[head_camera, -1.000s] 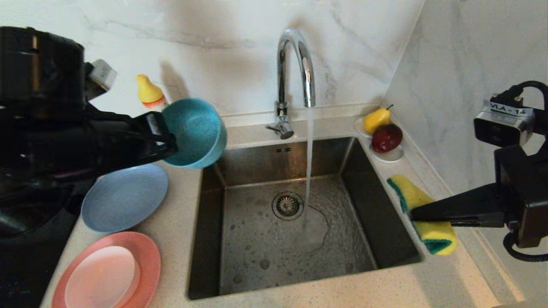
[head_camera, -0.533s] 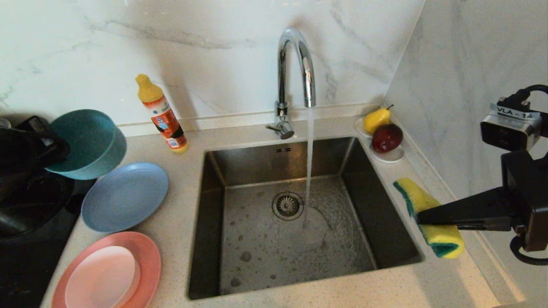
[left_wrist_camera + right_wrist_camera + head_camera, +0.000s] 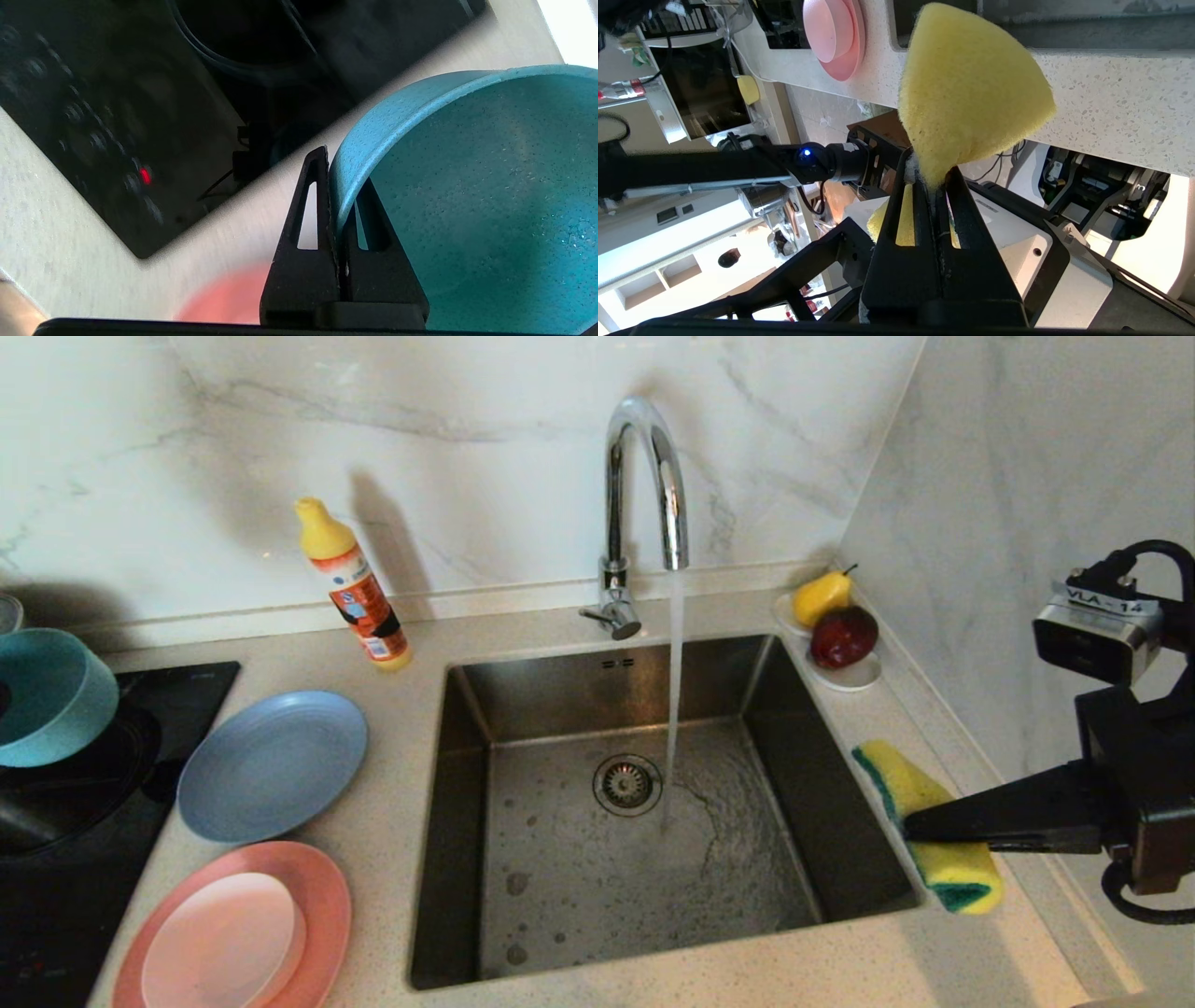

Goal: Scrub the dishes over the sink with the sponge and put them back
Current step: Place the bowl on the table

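Observation:
The teal bowl (image 3: 51, 695) hangs at the far left over the black cooktop; my left gripper (image 3: 338, 179) is shut on its rim (image 3: 373, 121), one finger outside and one inside. My right gripper (image 3: 913, 826) is shut on the waist of the yellow-and-green sponge (image 3: 901, 775), holding it just above the sink's right rim; the sponge (image 3: 971, 93) fans out past the fingertips. The steel sink (image 3: 560, 686) has water running into it. On the counter to its left lie the blue-grey plate (image 3: 271, 765) and the salmon-pink plate (image 3: 322, 896) with the pale pink dish (image 3: 224, 943) on it.
The chrome faucet (image 3: 644, 476) pours a stream near the drain strainer (image 3: 627, 784). A yellow-capped detergent bottle (image 3: 355, 583) stands at the back wall. A white saucer (image 3: 854, 677) with pear and apple sits at the sink's back right corner. A marble wall closes the right side.
My left arm has swung the teal bowl from beside the sink's back left corner out to the far left over the cooktop. The right gripper with the sponge has barely moved.

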